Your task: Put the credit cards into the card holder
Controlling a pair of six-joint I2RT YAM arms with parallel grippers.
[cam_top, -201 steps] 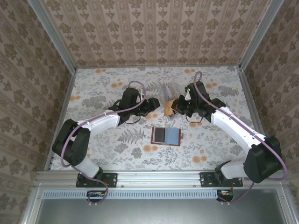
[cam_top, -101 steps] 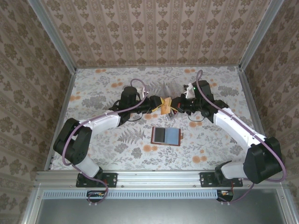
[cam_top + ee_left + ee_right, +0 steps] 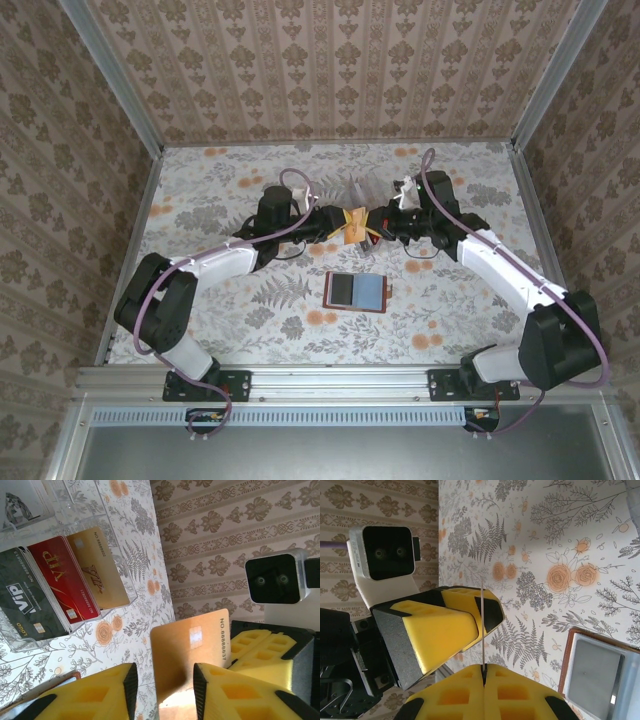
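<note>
Right hand (image 3: 372, 228) clamped together on a gold card (image 3: 352, 226), up in the air over the desk (image 3: 220, 190) as seen from above. Left hand (image 3: 338, 226) nose to nose with it, at the same card. Nearer the arm bases, flat and open on the desk: card holder (image 3: 356, 291), long axis running left to right, dark half and pale half side by side.

From the left wrist: jaws apart, one on either side of the gold card, a gap showing on one side, so not clamped. Card face-on, its long axis running across the line between the two hands. Beyond, in a clear stand (image 3: 85, 505), more cards upright in a row: dark grey cards (image 3: 30, 600), red cards (image 3: 65, 580), second gold card (image 3: 100, 572).

From the right wrist: same card edge-on, a thin line pinched between the two yellow fingers (image 3: 520, 695) and reaching out into the left hand. Corner of the card holder at lower right.

Looks like a mid-air hand-over, with nothing in the holder yet. Next calls for a firm left grip, a right release, then one short edge lined up with a slot.
</note>
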